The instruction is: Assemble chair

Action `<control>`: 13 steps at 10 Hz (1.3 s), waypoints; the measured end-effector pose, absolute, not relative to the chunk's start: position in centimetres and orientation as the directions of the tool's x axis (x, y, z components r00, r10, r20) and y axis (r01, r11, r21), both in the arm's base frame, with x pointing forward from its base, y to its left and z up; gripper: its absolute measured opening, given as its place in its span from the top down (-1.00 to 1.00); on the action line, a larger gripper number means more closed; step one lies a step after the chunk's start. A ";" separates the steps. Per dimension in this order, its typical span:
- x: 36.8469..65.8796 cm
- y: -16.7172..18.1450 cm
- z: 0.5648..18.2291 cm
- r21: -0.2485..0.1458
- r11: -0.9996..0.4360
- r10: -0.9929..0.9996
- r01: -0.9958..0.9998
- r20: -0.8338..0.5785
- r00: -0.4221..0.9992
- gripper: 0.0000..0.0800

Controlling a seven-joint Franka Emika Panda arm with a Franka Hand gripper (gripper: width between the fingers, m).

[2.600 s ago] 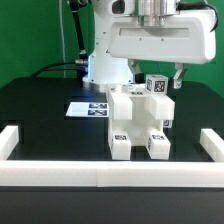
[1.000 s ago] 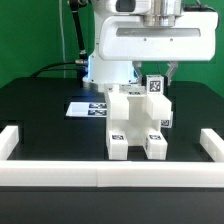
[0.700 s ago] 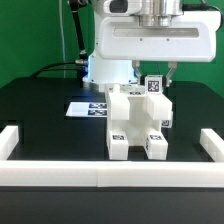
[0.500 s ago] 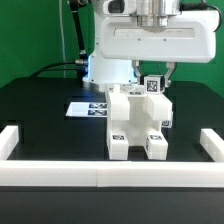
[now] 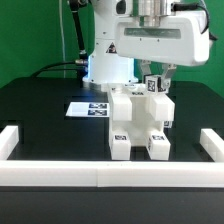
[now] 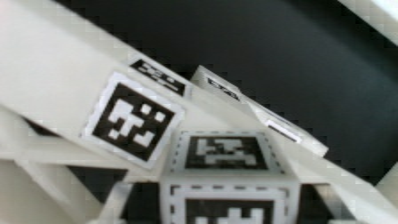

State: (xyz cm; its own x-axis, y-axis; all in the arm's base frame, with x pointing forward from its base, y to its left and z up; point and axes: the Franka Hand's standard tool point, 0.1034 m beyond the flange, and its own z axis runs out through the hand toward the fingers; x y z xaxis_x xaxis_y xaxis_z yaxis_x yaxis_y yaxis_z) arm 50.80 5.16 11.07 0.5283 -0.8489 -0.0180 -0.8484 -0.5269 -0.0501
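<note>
The partly built chair [image 5: 135, 125] stands in the middle of the black table, a chunky white block with legs and square tags. At its upper back corner on the exterior view's right sits a small white tagged piece [image 5: 154, 87]. My gripper [image 5: 155, 84] comes down from above and is shut on that piece, a finger on either side. In the wrist view the same piece [image 6: 222, 160] fills the space in my gripper [image 6: 222, 205], with the chair's tagged white panels [image 6: 134, 115] behind it. Where the piece meets the chair is hidden.
The marker board [image 5: 88, 108] lies flat behind the chair on the exterior view's left. A white rail [image 5: 100, 176] borders the table's front, with raised ends at both sides [image 5: 8, 141] [image 5: 213, 141]. The arm's white base [image 5: 100, 65] stands at the back.
My hand has turned about its vertical axis over the chair and closed on the tagged piece. The chair itself has stayed in place.
</note>
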 end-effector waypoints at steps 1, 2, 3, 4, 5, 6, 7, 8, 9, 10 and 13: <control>50.8 5.2 11.1 -0.049 -0.466 -0.884 -0.883 -0.022 0.468 0.28; 50.8 5.2 11.1 -0.049 -0.426 -0.904 -0.903 -0.025 0.428 0.28; 50.8 5.3 11.1 -0.049 -0.332 -0.942 -0.942 -0.035 0.333 0.28; 50.8 5.4 11.1 -0.047 -0.294 -0.954 -0.954 -0.037 0.296 0.28; 50.8 5.4 11.0 -0.046 -0.279 -0.959 -0.959 -0.037 0.280 0.28; 50.8 5.4 11.0 -0.046 -0.305 -0.951 -0.951 -0.036 0.306 0.02; 50.7 5.5 11.0 -0.044 -0.328 -0.943 -0.944 -0.037 0.330 -0.32; 50.8 5.5 11.1 -0.045 -0.354 -0.934 -0.934 -0.037 0.355 -0.53; 50.9 5.5 11.1 -0.048 -0.411 -0.910 -0.911 -0.034 0.412 -0.61; 50.9 5.5 11.1 -0.051 -0.497 -0.867 -0.867 -0.029 0.498 -0.61; 50.9 5.5 11.2 -0.058 -0.733 -0.678 -0.678 -0.011 0.735 -0.62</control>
